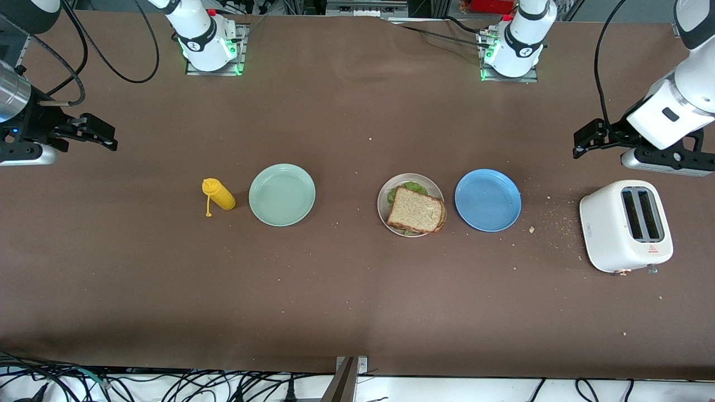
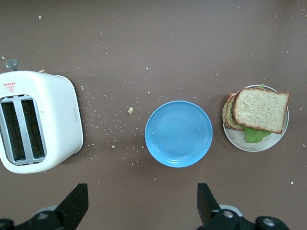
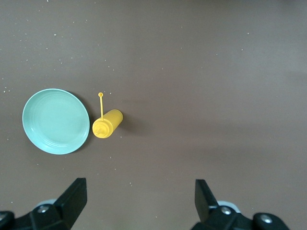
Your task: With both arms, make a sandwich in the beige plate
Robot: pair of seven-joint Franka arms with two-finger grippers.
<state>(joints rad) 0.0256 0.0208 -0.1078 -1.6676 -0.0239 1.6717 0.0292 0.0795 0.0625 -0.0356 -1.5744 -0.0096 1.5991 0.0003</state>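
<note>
- The sandwich (image 1: 416,210) sits on the beige plate (image 1: 383,207), near the middle of the table (image 1: 357,290). It has two brown bread slices with a green leaf (image 1: 411,186) poking out between them.
- The top slice lies a bit crooked on the bottom one, so the edges do not line up.
- To me the sandwich looks all made. The job seems to be at its end.
- The left pincer (image 1: 584,139) is up in the air at the left arm's end of the table, well apart from the sandwich. Its two fingers (image 2: 76,201) are spread wide and hold nothing.
- Under the left pincer and just to one side stands a white toaster (image 1: 625,225). A blue plate (image 1: 487,200) lies between the toaster and the beige plate. Crumbs (image 1: 550,226) are scattered between the toaster and the blue plate.
- The right pincer (image 1: 100,134) is up in the air at the right arm's end of the table. Its fingers (image 3: 74,196) are spread wide too, with nothing in them.
- Out in front of the right pincer are a yellow sauce bottle (image 1: 219,195), standing upright, and a mint-green plate (image 1: 282,195) just beside it.
- To end well, both arms should keep high and away, so they do not bump the plate or knock the top slice off.
- If the top slice needs fixing, a soft push on its edge would do.
</note>
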